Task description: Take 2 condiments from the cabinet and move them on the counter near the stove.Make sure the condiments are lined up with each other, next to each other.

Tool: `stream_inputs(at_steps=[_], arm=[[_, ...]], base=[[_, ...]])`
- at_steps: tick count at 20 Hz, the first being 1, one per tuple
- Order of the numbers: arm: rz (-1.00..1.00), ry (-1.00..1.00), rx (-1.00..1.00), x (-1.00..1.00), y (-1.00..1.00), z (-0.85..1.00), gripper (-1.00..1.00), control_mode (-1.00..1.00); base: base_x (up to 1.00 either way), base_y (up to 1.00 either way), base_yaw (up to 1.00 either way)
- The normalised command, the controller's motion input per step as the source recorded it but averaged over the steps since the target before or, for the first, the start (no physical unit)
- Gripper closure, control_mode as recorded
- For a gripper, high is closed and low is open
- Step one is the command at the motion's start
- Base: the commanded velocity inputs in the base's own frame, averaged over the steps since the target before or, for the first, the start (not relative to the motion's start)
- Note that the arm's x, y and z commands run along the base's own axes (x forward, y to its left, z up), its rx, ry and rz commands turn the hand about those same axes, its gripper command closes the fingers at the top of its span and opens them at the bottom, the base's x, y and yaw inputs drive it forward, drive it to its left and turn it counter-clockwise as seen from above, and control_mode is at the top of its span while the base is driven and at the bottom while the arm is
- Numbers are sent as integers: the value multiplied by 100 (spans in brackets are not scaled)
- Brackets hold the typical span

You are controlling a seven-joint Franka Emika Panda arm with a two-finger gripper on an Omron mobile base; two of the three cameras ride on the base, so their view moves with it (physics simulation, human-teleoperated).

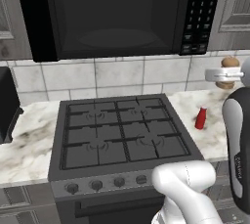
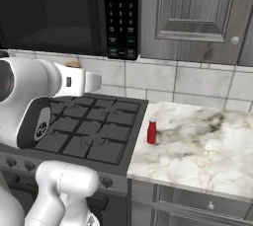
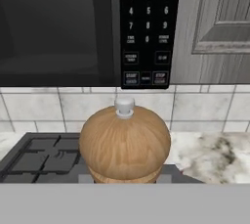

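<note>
Clamped tight on the brown wooden shaker (image 3: 125,142), the gripper (image 1: 225,75), carried up in the air over the right-hand side of the stove (image 1: 119,130), level with the tiled backsplash (image 1: 117,74). Seen from the hand, shaker dome right up close, small pale knob on top, black microwave (image 3: 73,27) keypad straight behind and a grey cabinet door (image 3: 222,17) off to one side. Down on the marble counter (image 2: 197,146), the red squeeze bottle (image 2: 151,131), upright, just beside the stove's edge, well below the shaker and apart from it. From the left base view, shaker peeking out at the gripper near the frame's right edge, red bottle lower on the counter. From the right base view, just a sliver of brown above the arm, in front of the tiles.
</note>
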Motion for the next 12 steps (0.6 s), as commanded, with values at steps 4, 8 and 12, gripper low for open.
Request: stream_inputs(at_steps=[4, 8, 12], arm=[[0, 5, 0, 0, -17, -18, 100, -100], [0, 3, 0, 0, -19, -19, 100, -100], [0, 1, -3, 0, -21, -13, 100, -100]], base=[[0, 0, 0], [0, 0, 0], [0, 0, 0]])
